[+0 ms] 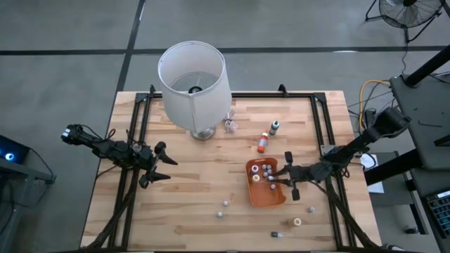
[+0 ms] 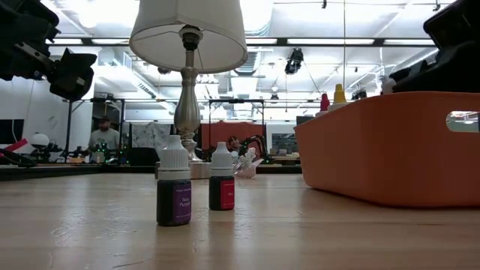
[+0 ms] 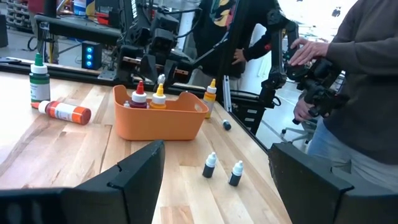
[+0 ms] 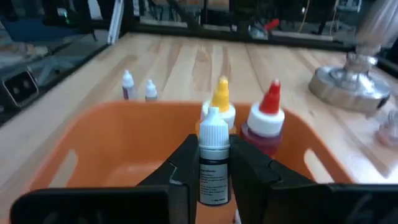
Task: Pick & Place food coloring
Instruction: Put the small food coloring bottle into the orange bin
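A white-capped bottle (image 4: 212, 163) hung upright over the orange tray (image 1: 266, 194), pinched in the right gripper (image 4: 213, 171), with several capped bottles (image 4: 245, 121) standing inside, while the left gripper (image 1: 163, 164) hovered wide open, empty, well apart

Grey floor (image 1: 70, 28) around the wooden table (image 1: 204, 190); fan (image 1: 408, 10) stands nearby.

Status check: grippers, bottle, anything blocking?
Right gripper shut on white-capped bottle over orange tray. Left gripper open, idle. Nothing blocking.
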`<act>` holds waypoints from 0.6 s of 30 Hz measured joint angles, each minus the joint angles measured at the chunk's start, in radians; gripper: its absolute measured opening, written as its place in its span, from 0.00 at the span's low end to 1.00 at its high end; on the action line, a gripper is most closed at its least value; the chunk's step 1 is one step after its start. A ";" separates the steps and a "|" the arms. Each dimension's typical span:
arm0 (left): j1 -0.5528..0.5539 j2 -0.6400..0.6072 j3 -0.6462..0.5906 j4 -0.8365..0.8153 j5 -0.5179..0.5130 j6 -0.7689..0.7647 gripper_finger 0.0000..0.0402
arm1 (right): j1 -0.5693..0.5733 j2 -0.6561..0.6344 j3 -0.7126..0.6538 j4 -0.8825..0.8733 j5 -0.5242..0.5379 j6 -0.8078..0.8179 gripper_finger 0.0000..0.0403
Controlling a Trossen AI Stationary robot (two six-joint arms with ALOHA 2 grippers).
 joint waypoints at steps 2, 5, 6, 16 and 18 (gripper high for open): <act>0.000 0.000 0.000 0.000 0.000 0.000 0.64 | 0.000 0.018 -0.001 0.054 0.000 -0.014 0.15; 0.000 0.000 0.000 0.000 0.000 0.000 0.64 | 0.000 0.028 -0.003 0.072 0.001 -0.023 0.15; 0.000 0.000 0.000 0.000 0.000 0.000 0.64 | 0.000 0.027 -0.003 0.075 0.002 -0.025 0.15; 0.000 0.000 0.000 0.000 0.000 0.000 0.64 | 0.004 0.112 -0.028 0.199 0.004 -0.014 0.15; 0.000 0.000 0.000 0.000 0.000 0.000 0.64 | 0.004 0.112 -0.029 0.203 0.015 -0.013 0.15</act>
